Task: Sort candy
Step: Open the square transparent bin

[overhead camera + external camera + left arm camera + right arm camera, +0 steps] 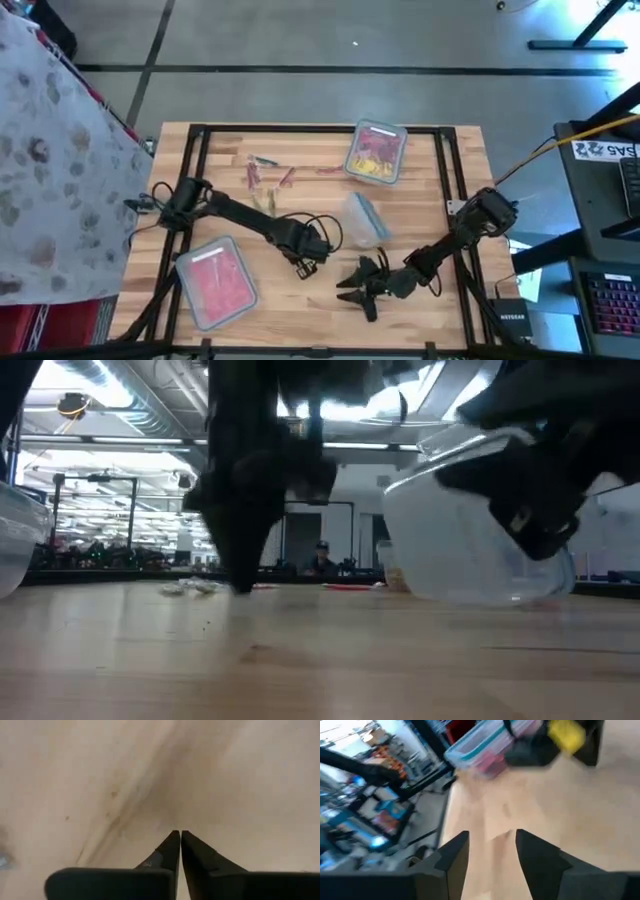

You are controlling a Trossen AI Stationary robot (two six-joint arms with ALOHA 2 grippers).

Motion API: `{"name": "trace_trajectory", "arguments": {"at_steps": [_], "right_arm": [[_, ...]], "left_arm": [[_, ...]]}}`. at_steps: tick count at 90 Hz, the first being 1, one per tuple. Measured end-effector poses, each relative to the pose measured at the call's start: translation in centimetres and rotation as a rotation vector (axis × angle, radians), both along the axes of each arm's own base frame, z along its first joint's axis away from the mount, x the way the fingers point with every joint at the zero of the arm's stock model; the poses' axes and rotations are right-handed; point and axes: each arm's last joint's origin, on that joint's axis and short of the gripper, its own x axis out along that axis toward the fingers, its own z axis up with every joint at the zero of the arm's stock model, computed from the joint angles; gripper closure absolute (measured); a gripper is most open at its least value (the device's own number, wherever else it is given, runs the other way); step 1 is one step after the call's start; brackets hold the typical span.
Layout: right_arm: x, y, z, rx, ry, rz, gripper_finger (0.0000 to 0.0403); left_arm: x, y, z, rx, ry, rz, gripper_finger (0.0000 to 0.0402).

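Loose candy (268, 176) lies on the table's far left part; in the low view some pieces (190, 588) show far off. A clear container (375, 152) at the far edge holds red and yellow candy. Another (215, 282) at the near left holds pink candy. An empty clear container (365, 220) stands mid-table. My left gripper (308, 266) points down at bare wood near the middle, shut with nothing between its fingers (180, 834). My right gripper (350, 290) hovers near the front edge, open and empty (492, 840).
A black frame (320, 128) runs around the tabletop. Bare wood lies between the two grippers and along the near edge. The right wrist view shows the pink-candy container (485, 745) beyond my right gripper. A person (322, 560) sits far off in the room.
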Motion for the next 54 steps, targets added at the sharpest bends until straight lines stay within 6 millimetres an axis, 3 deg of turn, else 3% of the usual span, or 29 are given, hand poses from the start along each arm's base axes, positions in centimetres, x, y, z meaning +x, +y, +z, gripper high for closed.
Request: {"name": "trace_trajectory", "arguments": {"at_steps": [26,42,54], "right_arm": [[-1.8,0.2,6.6,0.135,-0.118,0.053,0.0253],[-3.0,-1.3,11.9,0.050,-0.136,0.065,0.0253],[-4.4,-3.6,15.2,-0.059,-0.022,0.040,0.0253]], "left_arm": [[-0.9,-1.6,5.9,-0.016,-0.181,0.082,0.0401],[-1.6,-2.8,8.2,-0.014,-0.303,0.145,0.0401],[-1.7,-2.9,9.5,-0.001,-0.397,0.190,0.0401]]}}
